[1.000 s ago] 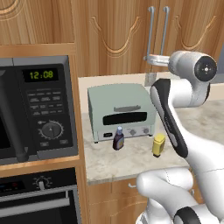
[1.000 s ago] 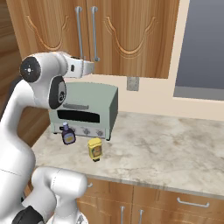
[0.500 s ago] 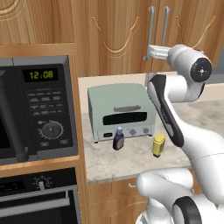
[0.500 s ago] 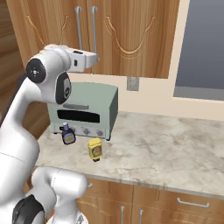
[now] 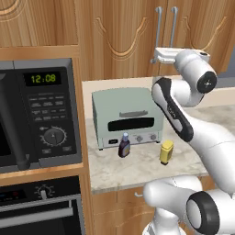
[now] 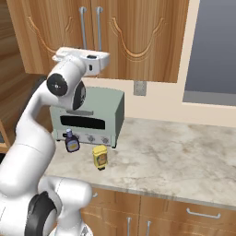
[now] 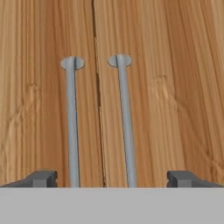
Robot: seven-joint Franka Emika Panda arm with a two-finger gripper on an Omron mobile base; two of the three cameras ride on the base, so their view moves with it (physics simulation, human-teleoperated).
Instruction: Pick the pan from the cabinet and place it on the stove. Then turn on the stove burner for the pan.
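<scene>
The cabinet (image 5: 124, 32) is a brown wooden wall unit with both arch-carved doors closed. Its two silver bar handles (image 7: 72, 122) hang side by side at the door seam (image 7: 98, 109). My gripper (image 7: 112, 178) faces the doors squarely and is open, its dark fingertips (image 7: 41, 178) standing wide on either side of both handles and holding nothing. From the base I see the gripper (image 5: 156, 57) raised level with the lower ends of the handles (image 6: 90, 27), close to the doors. The pan is hidden and the stove is out of view.
On the marble counter (image 6: 175, 156) below my hand stand a pale green toaster oven (image 5: 126, 121), a small dark bottle (image 5: 124, 146) and a yellow jar (image 5: 166, 152). A black microwave (image 5: 41, 110) sits above a built-in oven (image 5: 41, 206) to the left. A window (image 6: 212, 50) is at the right.
My hand has risen a little and moved closer to the cabinet doors, level with the handles. The jaws stayed open.
</scene>
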